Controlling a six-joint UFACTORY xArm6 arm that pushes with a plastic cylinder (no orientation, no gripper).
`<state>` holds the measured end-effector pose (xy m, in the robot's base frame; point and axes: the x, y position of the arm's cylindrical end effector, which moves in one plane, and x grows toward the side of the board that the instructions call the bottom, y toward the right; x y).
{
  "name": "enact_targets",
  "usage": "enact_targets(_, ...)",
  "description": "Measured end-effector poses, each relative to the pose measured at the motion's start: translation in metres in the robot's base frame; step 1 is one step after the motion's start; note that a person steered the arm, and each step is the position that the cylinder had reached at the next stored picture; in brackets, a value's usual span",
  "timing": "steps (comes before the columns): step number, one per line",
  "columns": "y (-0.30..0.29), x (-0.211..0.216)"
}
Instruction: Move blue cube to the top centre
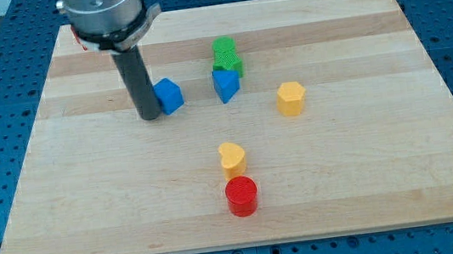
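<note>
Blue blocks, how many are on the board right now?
2. The blue cube sits beside my tip, on its right; the other blue block is right of it, against the green blocks.

My tip (pixel 149 116) rests on the wooden board (pixel 370 187), and the blue cube (pixel 169 95) sits right against it on the view's right side, touching or very nearly so. Farther to the view's right of my tip, a blue wedge-like block (pixel 224 84) stands with a green block (pixel 225 56) touching it just above, toward the view's top. Well beyond those, still to the right of my tip, is a yellow hexagonal block (pixel 291 98). Below and right of my tip, toward the view's bottom, a yellow heart-shaped block (pixel 232 157) lies close above a red cylinder (pixel 241 196).
</note>
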<state>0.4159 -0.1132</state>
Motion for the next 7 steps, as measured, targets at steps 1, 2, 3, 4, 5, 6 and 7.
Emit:
enact_targets(1, 0.054, -0.007)
enact_targets(2, 0.056, -0.037)
enact_targets(3, 0.038, -0.116)
enact_targets(4, 0.021, -0.109)
enact_targets(5, -0.048, -0.105)
enact_targets(6, -0.045, -0.138)
enact_targets(7, 0.027, -0.118)
